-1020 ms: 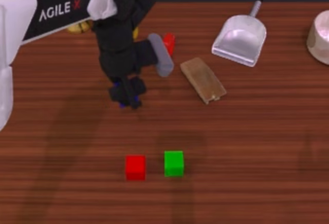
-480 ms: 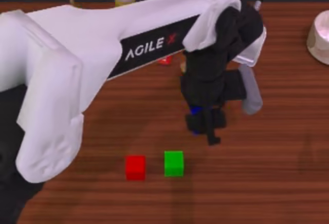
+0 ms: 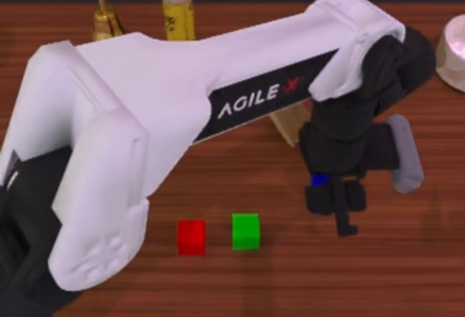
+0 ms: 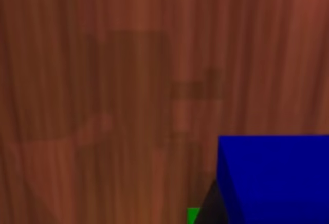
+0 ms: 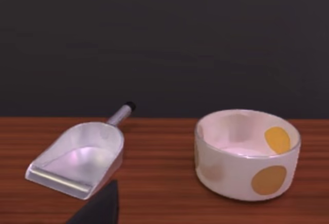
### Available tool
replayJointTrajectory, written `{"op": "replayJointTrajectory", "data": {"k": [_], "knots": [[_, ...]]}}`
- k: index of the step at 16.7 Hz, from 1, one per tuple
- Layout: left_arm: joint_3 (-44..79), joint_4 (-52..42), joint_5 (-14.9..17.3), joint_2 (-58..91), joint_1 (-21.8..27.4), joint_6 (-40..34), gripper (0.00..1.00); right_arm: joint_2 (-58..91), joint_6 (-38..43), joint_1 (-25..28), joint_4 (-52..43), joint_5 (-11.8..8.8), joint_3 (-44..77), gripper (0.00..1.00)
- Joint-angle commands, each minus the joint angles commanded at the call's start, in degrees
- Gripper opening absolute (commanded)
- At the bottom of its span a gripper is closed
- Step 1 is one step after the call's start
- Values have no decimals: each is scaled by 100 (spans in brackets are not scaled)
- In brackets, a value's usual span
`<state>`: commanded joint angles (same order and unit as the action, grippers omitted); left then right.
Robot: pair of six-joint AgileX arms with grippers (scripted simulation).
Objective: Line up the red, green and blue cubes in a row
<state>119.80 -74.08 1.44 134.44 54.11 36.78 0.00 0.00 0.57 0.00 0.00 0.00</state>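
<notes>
Nearest the front edge of the brown wooden surface (image 3: 407,273), the small matte red cube (image 3: 191,236) and matching green cube (image 3: 245,230) sit side by side, slightly apart. Farther back and right of them, the left hand (image 3: 330,199) hovers, clamped on the deep blue cube (image 3: 317,181). Beyond, a spotted white bowl (image 5: 247,153) and metal scoop (image 5: 77,157) rest at the rear.

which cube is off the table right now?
The blue cube: it's held in the left gripper above the wood. The red cube and green cube sit side by side on the table.
</notes>
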Motion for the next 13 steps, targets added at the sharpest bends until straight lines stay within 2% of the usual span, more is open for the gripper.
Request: {"op": "replayJointTrajectory", "data": {"k": [3, 8, 13], "knots": [[-183, 237, 3, 48, 12, 4, 0, 0, 0, 0, 0, 0, 0, 100], [-889, 1202, 2, 313, 26, -20, 0, 0, 0, 0, 0, 0, 0, 100], [-997, 1333, -3, 358, 29, -23, 0, 0, 0, 0, 0, 0, 0, 100]]}}
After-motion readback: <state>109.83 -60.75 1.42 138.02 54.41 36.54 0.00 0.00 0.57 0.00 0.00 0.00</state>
